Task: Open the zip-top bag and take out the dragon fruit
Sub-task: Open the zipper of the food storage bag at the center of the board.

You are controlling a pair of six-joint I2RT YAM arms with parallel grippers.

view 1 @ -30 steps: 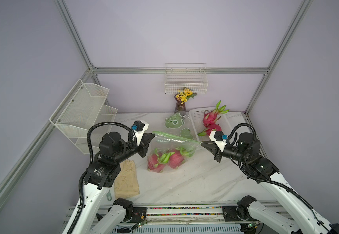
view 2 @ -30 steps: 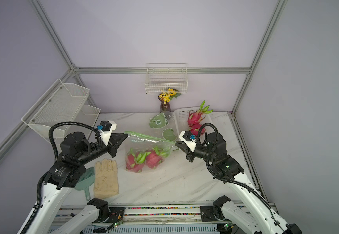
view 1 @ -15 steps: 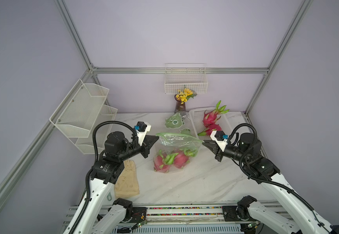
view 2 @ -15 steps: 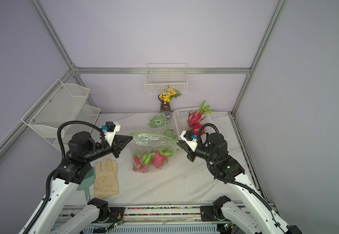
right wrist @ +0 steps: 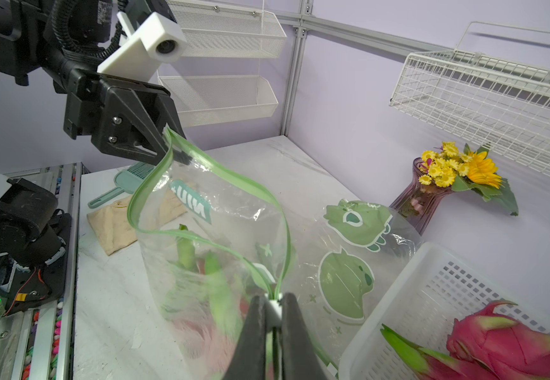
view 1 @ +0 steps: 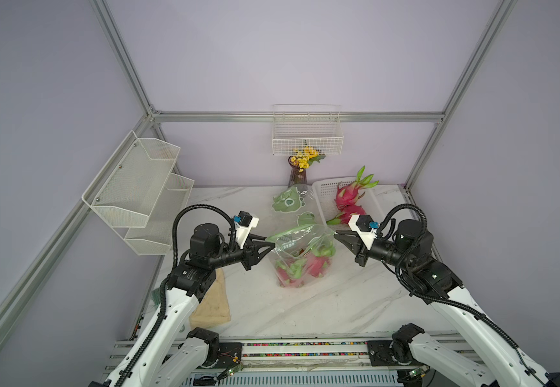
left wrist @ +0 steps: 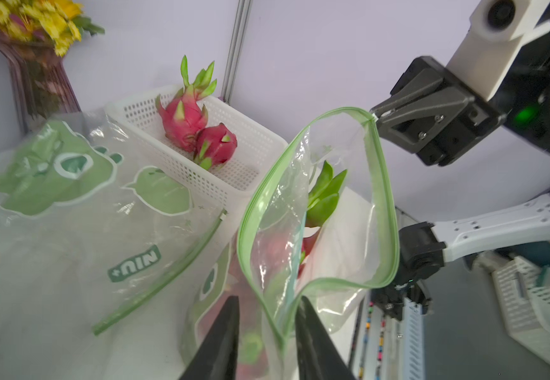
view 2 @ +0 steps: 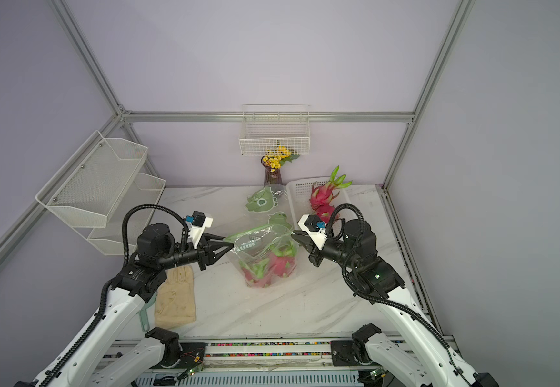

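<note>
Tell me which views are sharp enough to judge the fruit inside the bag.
Right wrist view: the dragon fruit inside the zip-top bag smears into pink-green blur, though the flowers are crisp. Left wrist view: the bag's green seal is sharp, the fruit's pink body hazy behind plastic glare. Both top views: fruit small and soft.

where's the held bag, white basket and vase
held bag (view 1: 292,250): in a top view, clear wall
white basket (view 1: 324,197): in a top view, perforated wall
vase (view 1: 296,176): in a top view, glass body
</note>
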